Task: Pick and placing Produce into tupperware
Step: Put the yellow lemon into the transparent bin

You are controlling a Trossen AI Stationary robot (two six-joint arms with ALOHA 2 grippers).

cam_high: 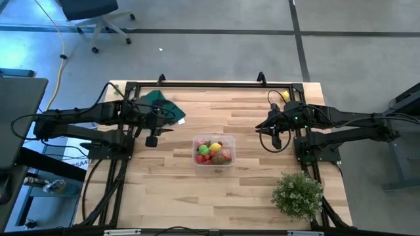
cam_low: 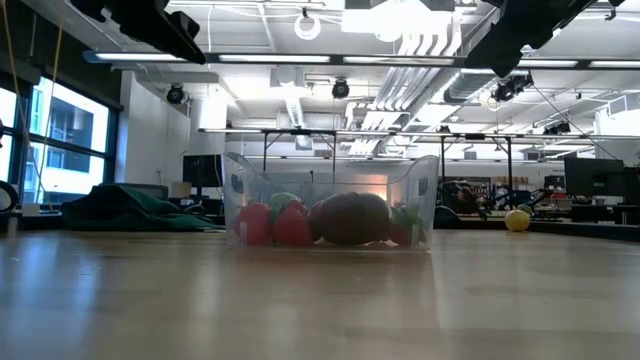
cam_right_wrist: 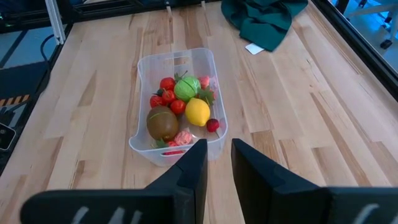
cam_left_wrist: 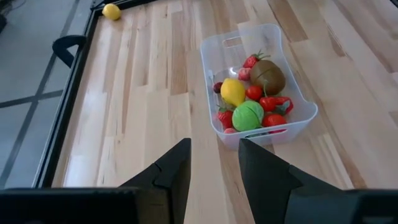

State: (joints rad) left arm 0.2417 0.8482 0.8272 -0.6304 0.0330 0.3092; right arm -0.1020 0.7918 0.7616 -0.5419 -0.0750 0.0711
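Observation:
The clear tupperware (cam_high: 213, 152) stands on its base at the table's middle. Inside lies the produce (cam_left_wrist: 248, 99): a yellow piece, a green one, a brown one and several red ones. One more yellow piece (cam_high: 285, 96) lies on the table at the far right corner. My left gripper (cam_left_wrist: 214, 149) hovers left of the tub, open, with nothing between its fingers. My right gripper (cam_right_wrist: 219, 149) hovers right of the tub, its fingers a narrow gap apart and holding nothing.
A dark green cloth (cam_high: 161, 105) lies bunched at the far left of the table. A bushy pale-green plant (cam_high: 298, 193) stands at the near right corner. A black frame (cam_high: 210, 84) runs along the table's far edge and sides.

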